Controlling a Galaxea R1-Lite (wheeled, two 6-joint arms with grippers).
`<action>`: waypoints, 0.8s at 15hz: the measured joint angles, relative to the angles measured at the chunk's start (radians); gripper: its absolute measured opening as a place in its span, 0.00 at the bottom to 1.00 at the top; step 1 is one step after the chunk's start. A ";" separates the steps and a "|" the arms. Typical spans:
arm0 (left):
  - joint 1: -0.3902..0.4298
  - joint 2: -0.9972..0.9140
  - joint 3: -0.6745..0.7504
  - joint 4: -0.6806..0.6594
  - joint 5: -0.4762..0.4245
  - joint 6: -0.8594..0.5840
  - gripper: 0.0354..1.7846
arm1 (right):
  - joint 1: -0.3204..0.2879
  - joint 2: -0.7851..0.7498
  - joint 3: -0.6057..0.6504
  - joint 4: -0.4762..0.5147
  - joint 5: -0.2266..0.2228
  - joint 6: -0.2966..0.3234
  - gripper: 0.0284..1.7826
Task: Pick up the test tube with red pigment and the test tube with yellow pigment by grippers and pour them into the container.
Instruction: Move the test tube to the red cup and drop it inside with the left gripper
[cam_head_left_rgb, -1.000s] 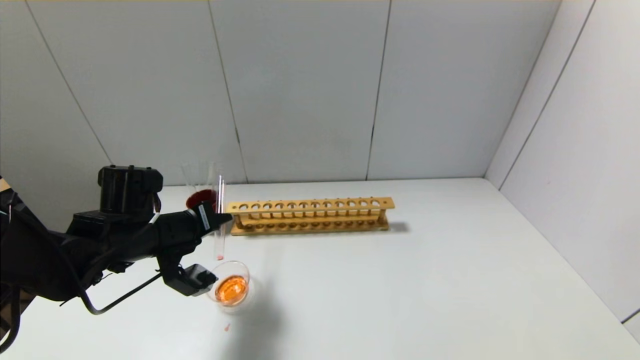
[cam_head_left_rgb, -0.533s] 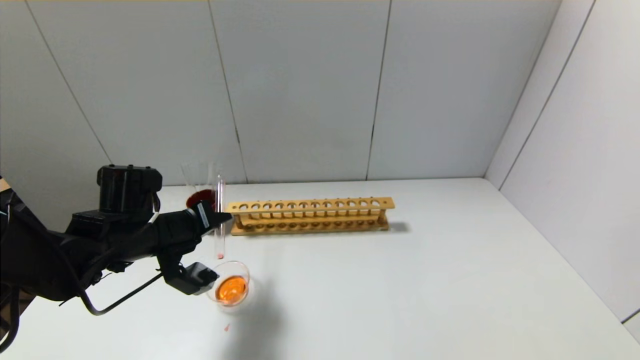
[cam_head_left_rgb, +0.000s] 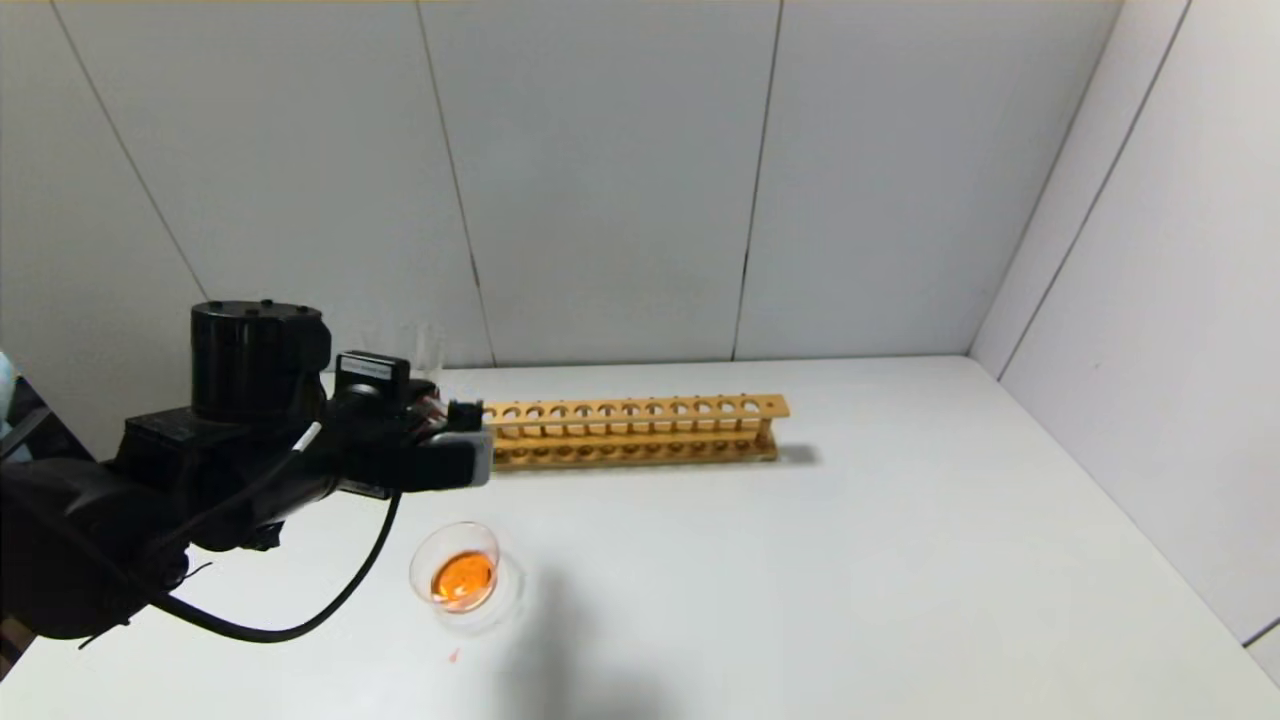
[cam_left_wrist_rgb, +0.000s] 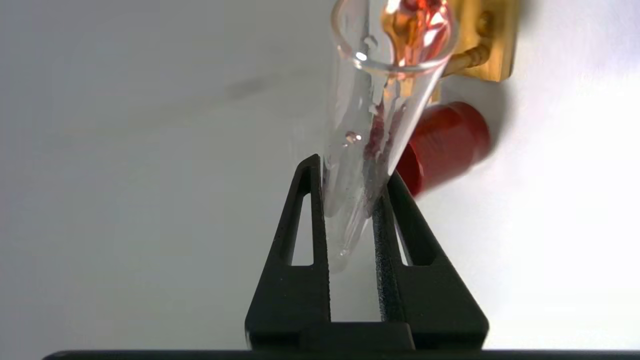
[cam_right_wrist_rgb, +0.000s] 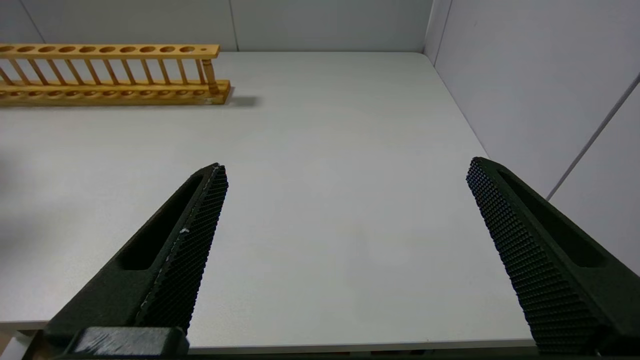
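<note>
**Now holding the red tube at the rack's end**

I have the left gripper clamped on the test tube with red pigment, raised beside the wooden rack, near the dark red cup. The container sits on the table, holding orange liquid. My right gripper hangs spread wide, well apart.

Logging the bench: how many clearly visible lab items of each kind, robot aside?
Test tube: 1, gripped by left gripper
Glass dish: 1, orange liquid inside
Wooden rack: 1
Red cup: 1
Total: 4
</note>
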 joint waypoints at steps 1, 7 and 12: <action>-0.020 -0.023 -0.015 0.025 0.077 -0.128 0.15 | 0.000 0.000 0.000 0.000 0.000 0.000 0.98; -0.036 -0.215 -0.240 0.486 0.130 -0.686 0.15 | 0.000 0.000 0.000 0.000 0.000 0.000 0.98; 0.122 -0.216 -0.279 0.497 -0.203 -1.152 0.15 | 0.000 0.000 0.000 0.000 0.000 0.000 0.98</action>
